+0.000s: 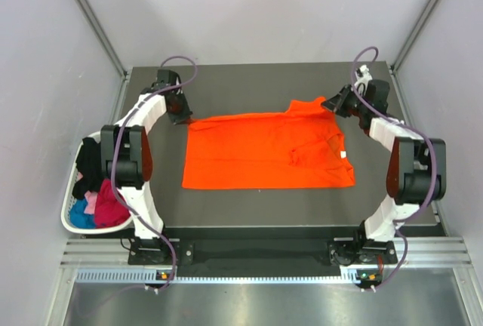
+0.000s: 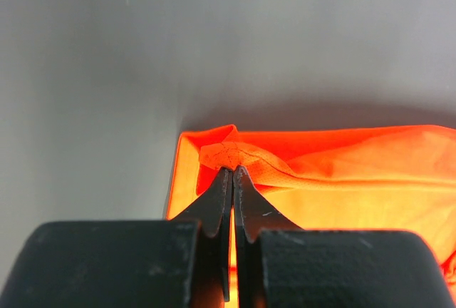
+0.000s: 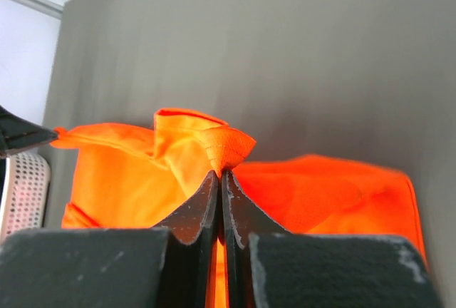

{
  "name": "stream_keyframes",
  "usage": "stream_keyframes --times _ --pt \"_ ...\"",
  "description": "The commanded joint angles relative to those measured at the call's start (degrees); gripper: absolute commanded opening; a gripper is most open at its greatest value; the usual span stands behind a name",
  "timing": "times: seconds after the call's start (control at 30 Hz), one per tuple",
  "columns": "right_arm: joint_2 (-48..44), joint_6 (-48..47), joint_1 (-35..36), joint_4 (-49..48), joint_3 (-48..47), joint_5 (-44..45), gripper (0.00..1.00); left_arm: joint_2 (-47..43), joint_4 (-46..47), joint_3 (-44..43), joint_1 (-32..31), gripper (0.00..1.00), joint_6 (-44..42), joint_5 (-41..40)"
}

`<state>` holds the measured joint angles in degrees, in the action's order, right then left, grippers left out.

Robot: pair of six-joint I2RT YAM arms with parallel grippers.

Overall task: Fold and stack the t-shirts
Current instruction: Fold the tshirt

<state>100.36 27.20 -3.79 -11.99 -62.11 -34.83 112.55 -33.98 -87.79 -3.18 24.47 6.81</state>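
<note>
An orange t-shirt [image 1: 264, 156] lies spread on the dark table [image 1: 249, 84], a small white label [image 1: 344, 155] near its right edge. My left gripper [image 1: 184, 118] is shut on the shirt's far left corner; in the left wrist view the gripper [image 2: 233, 170] pinches a bunched fold of the orange t-shirt [image 2: 342, 172]. My right gripper [image 1: 333, 106] is shut on the far right corner, which is lifted slightly. In the right wrist view the gripper [image 3: 221, 173] holds a peak of the orange t-shirt [image 3: 320, 187].
A white basket [image 1: 69, 216] hangs off the table's left edge, holding black [image 1: 90, 164], magenta [image 1: 111, 207] and blue [image 1: 81, 213] garments. Grey walls enclose the table on three sides. The basket [image 3: 21, 187] also shows at the left of the right wrist view.
</note>
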Motion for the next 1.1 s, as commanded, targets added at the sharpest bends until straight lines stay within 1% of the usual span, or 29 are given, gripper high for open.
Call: stream_keyframes --times 0.0,0.27,0.4,0.57,0.77,0.93,1.07 --pt "-6.57 -2.15 -1.3 -3.13 4.88 1.6 0.0 -5.06 -1.53 2.44 -0.42 0.0 0.05 -0.22" --pt "-15.44 -2.94 -2.54 -1.81 13.4 2.66 0.0 -9.89 -2.58 7.45 -2.0 0.0 0.14 -1.01" --pt "-18.26 -2.77 -2.54 -0.58 16.57 2.84 0.0 -12.88 -2.59 11.92 -3.06 0.0 0.32 -1.71" --pt "-23.61 -2.59 -2.54 -0.67 22.45 5.73 0.0 -14.81 -1.89 15.8 -3.5 0.0 0.4 -1.8" --pt "-29.16 -2.41 -2.45 0.03 27.82 6.97 0.0 -15.78 -2.5 18.7 -4.11 0.0 0.58 -3.55" --pt "-33.11 -3.03 -2.54 1.53 30.37 7.4 0.0 -15.09 -3.11 20.11 -4.2 0.0 0.4 -6.1" --pt "-35.14 -3.21 -2.54 1.53 33.53 8.02 0.0 -14.29 -2.68 20.73 -4.29 0.0 0.67 -6.28"
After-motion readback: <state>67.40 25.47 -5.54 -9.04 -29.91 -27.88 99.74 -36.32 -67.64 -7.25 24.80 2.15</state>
